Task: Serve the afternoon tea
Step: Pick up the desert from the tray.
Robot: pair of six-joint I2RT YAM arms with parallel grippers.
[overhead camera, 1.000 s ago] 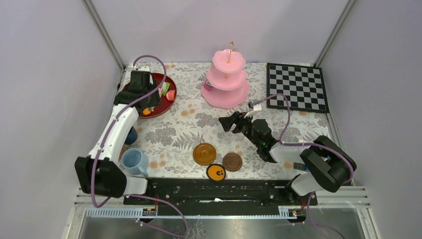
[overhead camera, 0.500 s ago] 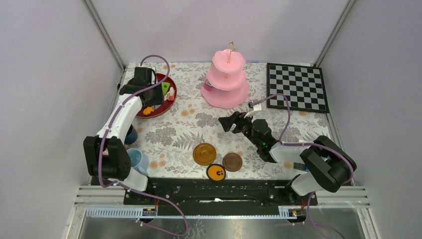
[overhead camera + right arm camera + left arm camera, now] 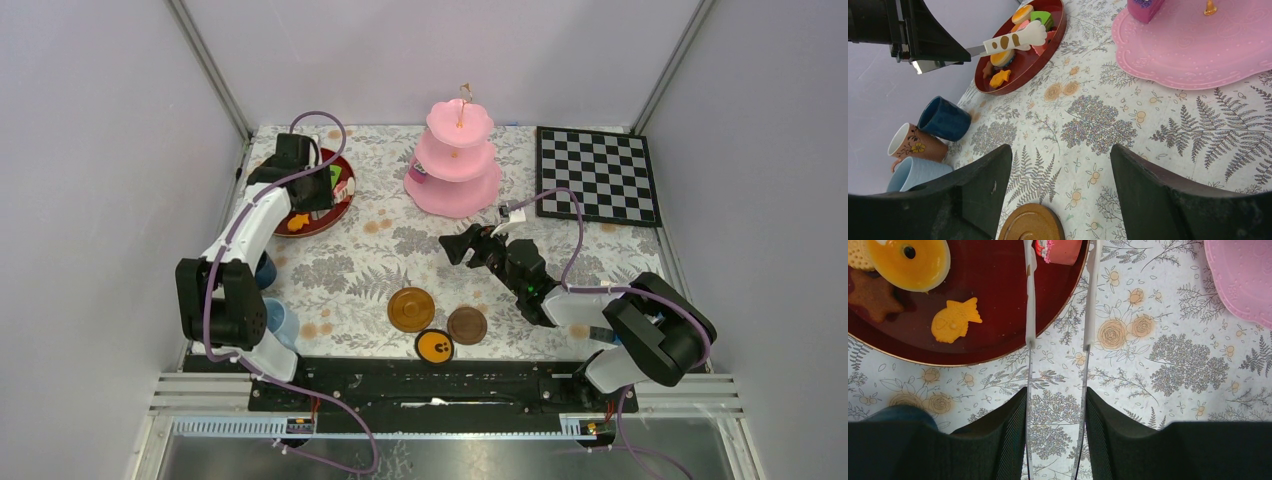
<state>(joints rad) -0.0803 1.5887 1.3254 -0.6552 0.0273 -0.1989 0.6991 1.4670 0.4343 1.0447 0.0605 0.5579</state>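
The left claw (image 3: 1055, 392) is gripping white paw-tipped tongs (image 3: 1030, 315) around a pink toy pastry (image 3: 1060, 247) on the dark-red round tray (image 3: 988, 315) at the floral counter's (image 3: 380, 260) far-left corner, while the right claw (image 3: 1060, 147) is hanging open and empty near the pink three-tier scalloped cake stand (image 3: 455, 165).

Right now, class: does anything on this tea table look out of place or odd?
The chessboard at the far right corner has no part in a tea setting. The cups crowd the left edge, apart from the saucers. Nothing looks spilled or broken.

Two white arms (image 3: 245, 225) with black joints (image 3: 215, 305) trail purple cables (image 3: 580, 225).
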